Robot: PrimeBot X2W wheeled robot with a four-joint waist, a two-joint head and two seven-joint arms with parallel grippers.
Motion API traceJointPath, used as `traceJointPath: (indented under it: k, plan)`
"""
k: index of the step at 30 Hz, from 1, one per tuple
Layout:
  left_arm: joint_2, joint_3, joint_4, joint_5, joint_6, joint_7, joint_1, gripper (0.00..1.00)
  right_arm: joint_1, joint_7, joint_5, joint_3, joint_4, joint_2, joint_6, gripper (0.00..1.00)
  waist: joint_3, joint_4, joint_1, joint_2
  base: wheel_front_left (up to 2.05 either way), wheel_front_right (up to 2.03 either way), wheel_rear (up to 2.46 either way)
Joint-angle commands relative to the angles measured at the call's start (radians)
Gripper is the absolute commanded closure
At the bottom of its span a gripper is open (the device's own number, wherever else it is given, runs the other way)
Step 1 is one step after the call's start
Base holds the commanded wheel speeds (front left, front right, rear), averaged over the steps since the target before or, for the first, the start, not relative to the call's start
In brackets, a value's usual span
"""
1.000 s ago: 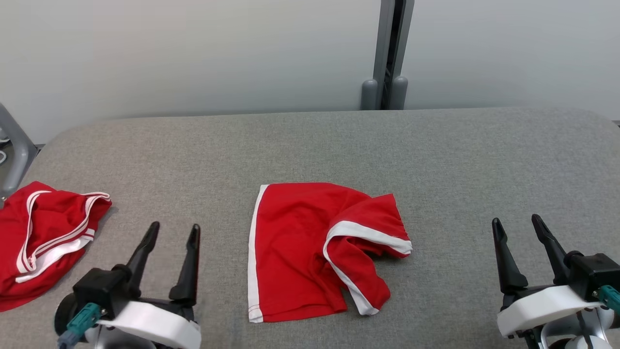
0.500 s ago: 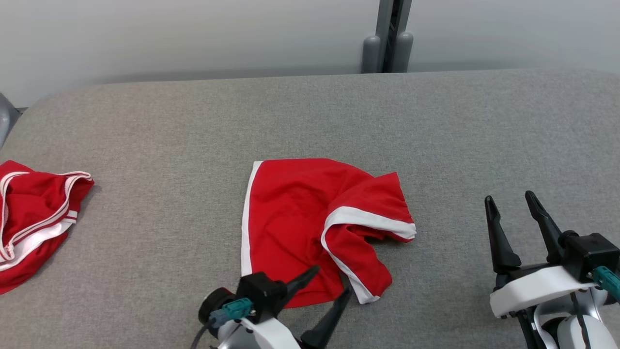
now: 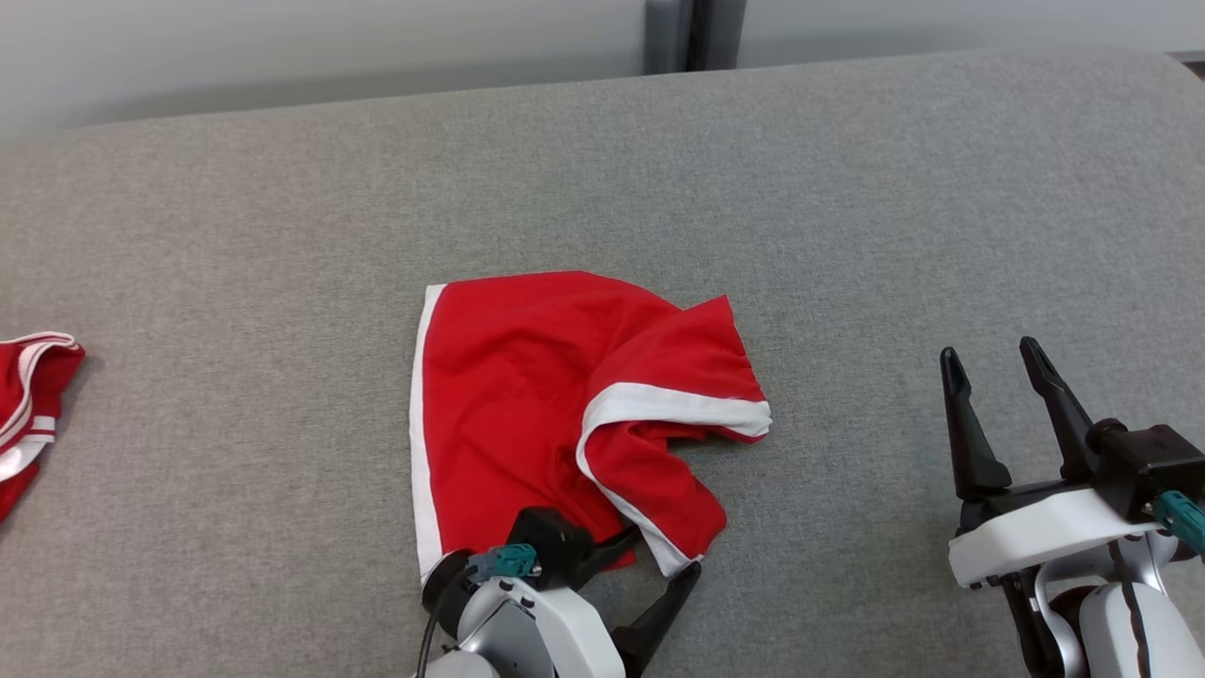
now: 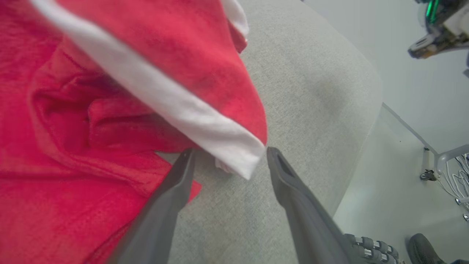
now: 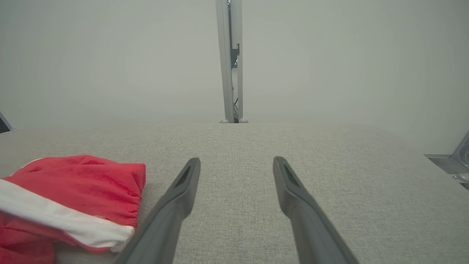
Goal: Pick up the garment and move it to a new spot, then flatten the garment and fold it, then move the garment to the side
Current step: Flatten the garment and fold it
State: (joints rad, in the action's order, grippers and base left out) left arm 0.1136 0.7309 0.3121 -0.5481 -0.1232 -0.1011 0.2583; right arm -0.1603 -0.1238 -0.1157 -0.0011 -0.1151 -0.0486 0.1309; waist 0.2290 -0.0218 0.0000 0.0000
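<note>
Left tool astride red garment's corner

A grey fabric-covered table with rounded corners takes up most of the head view. At the table's left edge lies a crumpled red piece of clothing with white stripes, partly cut off. Behind the table's far edge a grey metal post rises against a pale wall. Beside the table, on the pale floor, are a small caster, loose white cables and a person's dark shoe.
</note>
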Motion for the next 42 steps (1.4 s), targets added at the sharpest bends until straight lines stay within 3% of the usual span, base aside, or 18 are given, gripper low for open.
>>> traceJointPath:
  k: [1, 3, 7, 12, 18, 25, 28, 32, 34, 35, 42]
  plan:
    - [0.002, 0.006, 0.015, -0.015, -0.006, 0.011, 0.026, 0.11, -0.014, -0.009, -0.006, -0.004, -0.004, -0.004, 0.0, 0.0, 0.009, -0.008, 0.0, 0.0, 0.0, 0.0, 0.0]
    - [0.0, 0.01, 0.031, -0.042, -0.007, 0.021, 0.037, 1.0, -0.018, -0.012, -0.007, -0.006, -0.009, -0.005, 0.0, 0.0, 0.013, -0.01, 0.0, 0.0, 0.0, 0.0, 0.0]
    - [0.025, 0.014, 0.029, -0.062, -0.008, 0.042, 0.052, 1.0, -0.019, -0.018, -0.008, -0.012, -0.014, -0.005, 0.0, 0.0, 0.013, -0.006, 0.0, 0.0, 0.0, 0.0, 0.0]
    - [0.106, 0.025, -0.048, -0.077, -0.007, 0.038, 0.061, 1.0, -0.014, -0.028, -0.011, -0.029, -0.024, -0.005, 0.0, 0.0, 0.003, 0.02, 0.0, 0.0, 0.0, 0.0, 0.0]
    - [0.293, 0.038, -0.243, -0.058, -0.007, -0.063, 0.09, 1.0, -0.02, -0.035, -0.013, -0.03, -0.046, -0.005, 0.0, 0.0, -0.014, 0.063, 0.0, 0.0, 0.0, 0.0, 0.0]
    - [0.476, -0.052, -0.445, -0.044, 0.048, -0.171, 0.122, 1.0, -0.025, -0.046, -0.022, -0.033, -0.073, -0.005, 0.0, 0.0, -0.03, 0.086, 0.0, 0.0, 0.0, 0.0, 0.0]
    - [0.524, -0.077, -0.483, -0.048, 0.069, -0.2, 0.111, 1.0, -0.025, -0.052, -0.025, -0.028, -0.081, -0.005, 0.0, 0.0, -0.03, 0.086, 0.0, 0.0, 0.0, 0.0, 0.0]
    - [0.518, -0.086, -0.462, -0.084, 0.094, -0.188, 0.059, 1.0, -0.025, -0.054, -0.026, -0.024, -0.088, -0.005, 0.0, 0.0, -0.026, 0.079, 0.0, 0.0, 0.0, 0.0, 0.0]
    - [0.49, -0.083, -0.425, -0.096, 0.104, -0.159, 0.033, 0.52, -0.024, -0.053, -0.026, -0.027, -0.09, -0.005, 0.0, 0.0, -0.025, 0.076, 0.0, 0.0, 0.0, 0.0, 0.0]
    - [0.479, -0.081, -0.4, -0.097, 0.109, -0.143, 0.022, 0.0, -0.023, -0.052, -0.025, -0.029, -0.09, -0.005, 0.0, 0.0, -0.024, 0.076, 0.0, 0.0, 0.0, 0.0, 0.0]
    - [0.394, -0.11, -0.241, -0.095, 0.158, 0.022, -0.023, 0.0, -0.011, -0.033, -0.008, -0.043, -0.077, -0.005, 0.0, 0.0, -0.034, 0.076, 0.0, 0.0, 0.0, 0.0, 0.0]
